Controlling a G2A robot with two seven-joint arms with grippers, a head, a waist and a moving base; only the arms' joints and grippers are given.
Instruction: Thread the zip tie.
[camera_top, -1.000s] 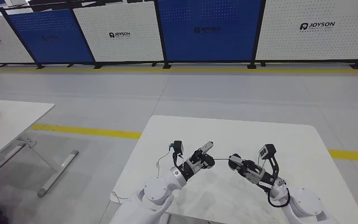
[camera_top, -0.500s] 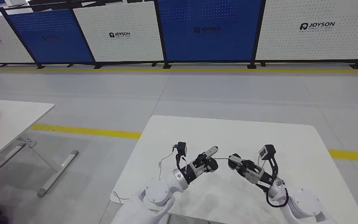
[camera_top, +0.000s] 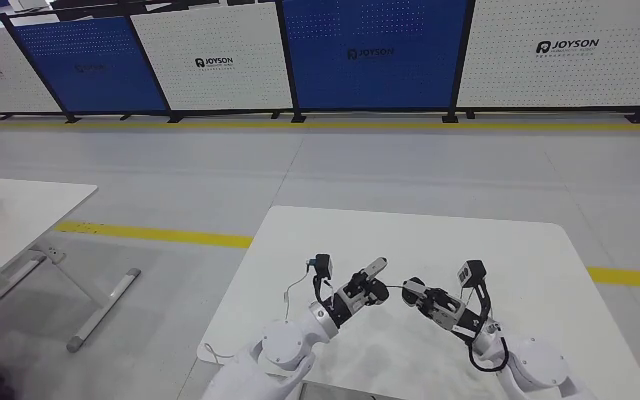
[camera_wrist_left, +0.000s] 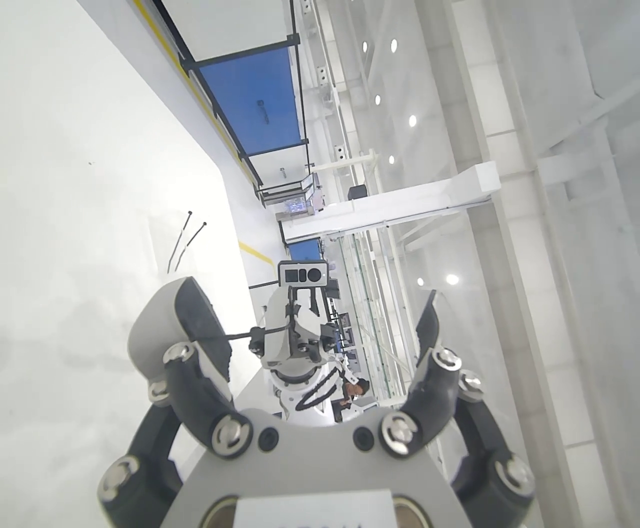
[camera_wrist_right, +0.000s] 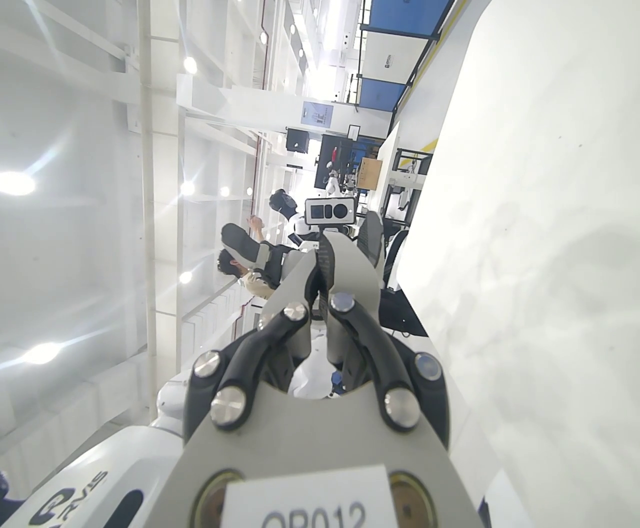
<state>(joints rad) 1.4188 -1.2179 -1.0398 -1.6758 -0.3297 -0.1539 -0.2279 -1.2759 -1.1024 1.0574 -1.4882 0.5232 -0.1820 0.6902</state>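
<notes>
The thin black zip tie (camera_wrist_left: 240, 335) sticks out of my right gripper (camera_top: 408, 288), which is shut on it above the white table (camera_top: 450, 240). Its free end reaches the inner pad of one finger (camera_wrist_left: 200, 320) of my left gripper (camera_wrist_left: 307, 292). That gripper is open, jaws wide apart, and faces the right one at close range. From above, the left gripper (camera_top: 376, 280) sits just left of the tie (camera_top: 394, 287). In the right wrist view the right gripper (camera_wrist_right: 325, 245) has its fingers pressed together, and the tie is hidden between them.
Two spare black zip ties (camera_wrist_left: 186, 240) lie flat on the table (camera_wrist_left: 75, 150) off to the side beyond my left gripper. The table's far edge runs close behind them. Bare tabletop (camera_wrist_right: 525, 200) stretches beside the right gripper.
My right gripper has moved only slightly left with the zip tie, barely narrowing the gap to the left gripper. The left gripper shifted slightly right earlier and has stayed open.
</notes>
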